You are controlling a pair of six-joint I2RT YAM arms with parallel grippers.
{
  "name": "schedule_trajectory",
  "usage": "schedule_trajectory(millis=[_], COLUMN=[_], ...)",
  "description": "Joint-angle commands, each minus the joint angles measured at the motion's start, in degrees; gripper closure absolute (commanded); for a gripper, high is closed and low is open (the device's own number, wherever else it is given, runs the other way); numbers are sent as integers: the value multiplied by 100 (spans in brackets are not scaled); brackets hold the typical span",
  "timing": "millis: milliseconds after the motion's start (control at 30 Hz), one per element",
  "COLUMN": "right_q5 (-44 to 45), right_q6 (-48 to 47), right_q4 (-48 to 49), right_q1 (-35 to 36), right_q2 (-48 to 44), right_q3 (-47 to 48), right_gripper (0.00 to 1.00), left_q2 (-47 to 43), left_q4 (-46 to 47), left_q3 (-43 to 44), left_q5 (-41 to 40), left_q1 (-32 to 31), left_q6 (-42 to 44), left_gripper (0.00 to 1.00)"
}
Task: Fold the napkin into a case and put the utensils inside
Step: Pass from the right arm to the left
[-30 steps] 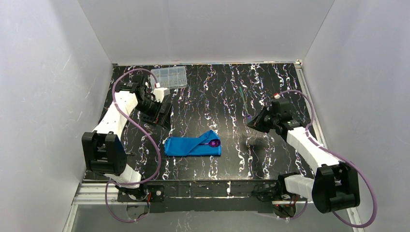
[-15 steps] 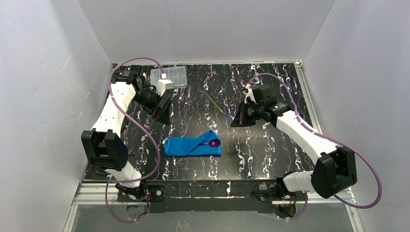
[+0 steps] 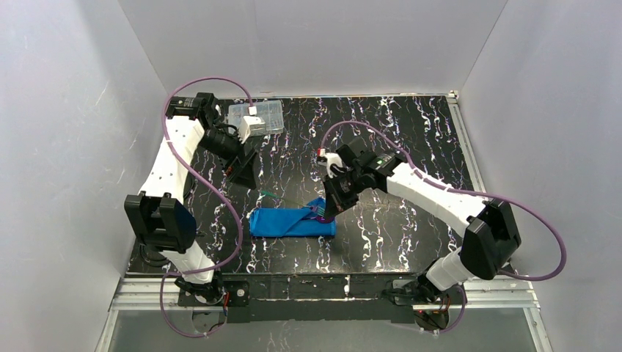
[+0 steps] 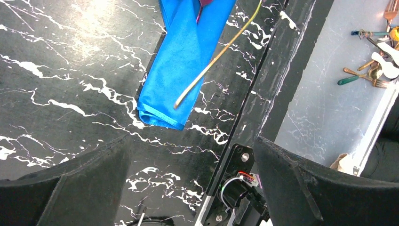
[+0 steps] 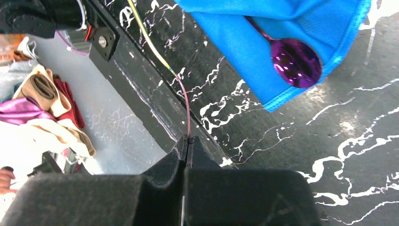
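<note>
The napkin lies folded as a narrow blue case (image 3: 286, 223) at the table's front middle. A purple spoon (image 5: 294, 61) sticks out of its right open end. My right gripper (image 3: 328, 208) is over that end, shut on the tip of a thin green-yellow utensil (image 3: 282, 200) that reaches left above the case. The right wrist view shows the closed fingertips (image 5: 181, 150) pinching it (image 5: 160, 54). My left gripper (image 3: 242, 173) hangs open and empty behind the case's left end. In the left wrist view the case (image 4: 188, 61) and the thin utensil (image 4: 216, 56) lie ahead of its spread fingers (image 4: 291, 183).
A clear compartment box (image 3: 256, 116) stands at the back left, close to the left arm. The table's front rail (image 3: 315, 286) runs just in front of the case. Spare cutlery (image 4: 376, 70) and cloths (image 5: 42, 108) lie below, off the table.
My right arm has swung left and forward, carrying the thin utensil from the right rear to over the case's open end. The left arm has drawn slightly back and up.
</note>
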Motion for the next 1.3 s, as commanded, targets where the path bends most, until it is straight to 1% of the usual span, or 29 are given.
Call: schedule_trajectory(millis=[0,167,267,367,533,700,933,1067,1167,1267], right_q5=[-303,-685,-855,-947,-1109,-1018,-858,-796,-777,-695], right_q6=[-495,-768,-966,-1094,-1141,-1159,-1276,-1506,-1558,-1507], right_q4=[-343,-365,-491,-604,-559,-609,-651,-789,-819,-702], right_q1=[246,391,512,574,652,681,683,676,676,677], right_q2=[153,327,433,494,426,473,654,882,1032,1049], right_q3=[440,633,747,831,802,899,1169,1263,1351,1429], right_gripper=[99,99,99,99,99,99,99,99,99,99], left_q2=[32,-165,-312,-303,-217,-236,-642,-868,-859,-894], left_q4=[-478,-477,-333,-420,-852,-1151,-1174,-1175,-1175,-1175], left_q3=[141,-559,-854,-895,-931,-1102,-1578,-1541,-1405,-1565], left_q5=[238,29,18,13,-15,57,12,30,56,-37], left_q1=[-24,-232,-309,-353,-358,-371,-637,-756,-782,-901], left_q6=[473,826,815,917,1340,1651,1783,1748,1629,1645], left_gripper=[2,2,2,2,2,2,3,2,2,2])
